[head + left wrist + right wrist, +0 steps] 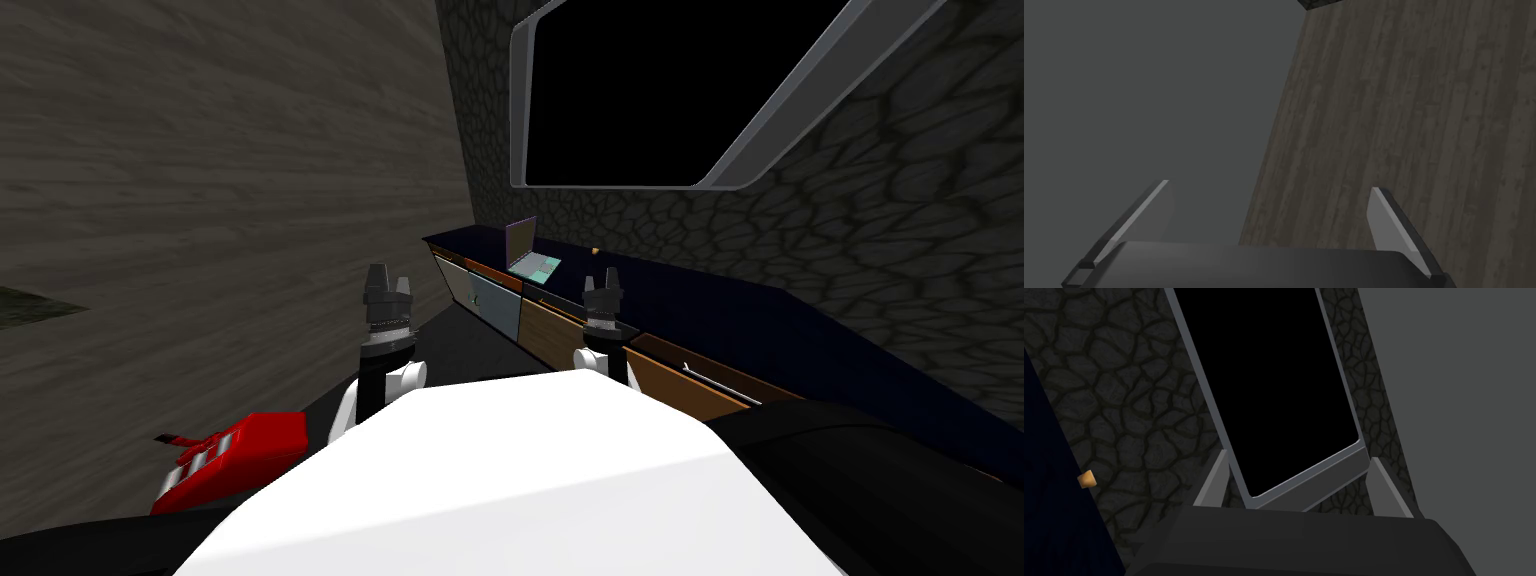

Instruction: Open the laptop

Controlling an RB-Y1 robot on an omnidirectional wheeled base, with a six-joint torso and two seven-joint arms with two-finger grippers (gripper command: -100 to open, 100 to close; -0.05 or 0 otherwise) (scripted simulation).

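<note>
Left pincer point(388, 276): fingers apart, empty.
Right pincer point(603, 278): fingers apart, empty.
Laptop point(530, 258): one, lid raised, well beyond the right pincer on the dark worktop point(720, 312).

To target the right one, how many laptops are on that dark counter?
1. The laptop, lid raised, sits near the far end of the dark counter; its near end is hidden.

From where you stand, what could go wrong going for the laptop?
The laptop sits far down the dark counter, likely out of reach of the open left gripper and right gripper. Its lid already looks raised; pushing further may tip it. The brown drawer front on my right could snag my approach.
</note>
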